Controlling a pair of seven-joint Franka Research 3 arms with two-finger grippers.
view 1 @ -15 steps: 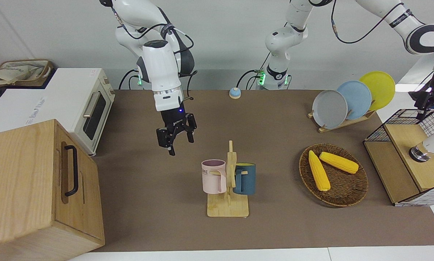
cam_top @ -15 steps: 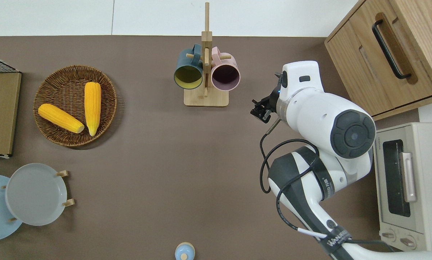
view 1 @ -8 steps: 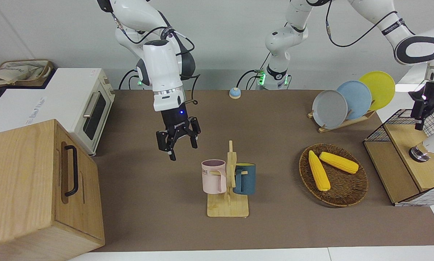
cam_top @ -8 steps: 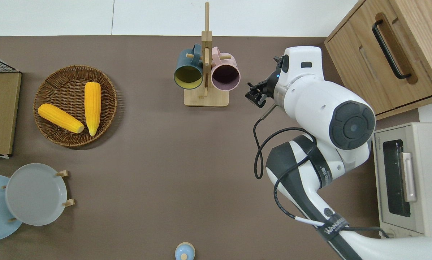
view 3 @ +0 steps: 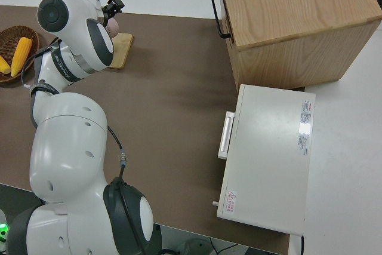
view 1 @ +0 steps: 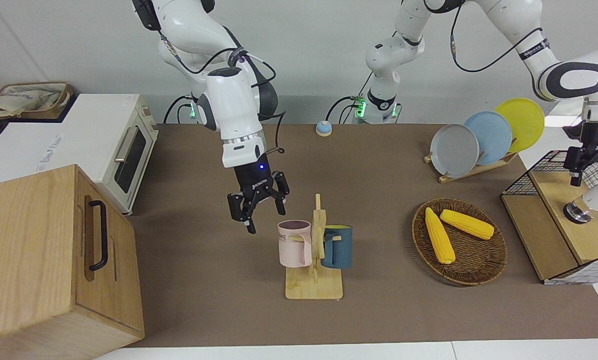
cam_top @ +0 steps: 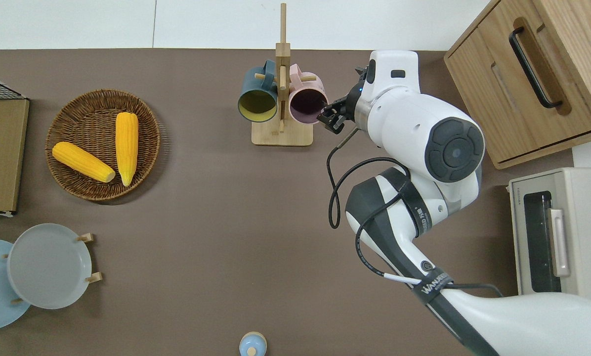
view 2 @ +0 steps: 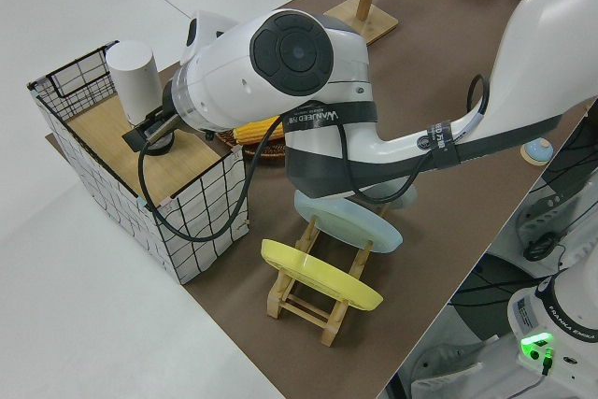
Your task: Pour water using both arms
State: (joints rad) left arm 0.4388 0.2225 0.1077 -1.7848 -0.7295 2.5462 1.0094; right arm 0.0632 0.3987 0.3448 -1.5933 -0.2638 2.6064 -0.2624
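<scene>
Wooden mug rack [view 1: 315,280] stands between pink mug [view 1: 294,242] and blue mug [view 1: 338,246].

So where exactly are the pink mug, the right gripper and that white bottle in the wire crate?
pink mug [view 1: 294,245]: front view, on its side wall.
right gripper [view 1: 257,206]: front view, midway between its open fingertips.
white bottle [view 2: 134,78]: left side view, on its upright body.

Plain white wall [view 1: 319,55], brown tabletop [view 1: 199,280], wooden cabinet [view 1: 44,260] and white toaster oven [view 1: 104,145] at one end.
</scene>
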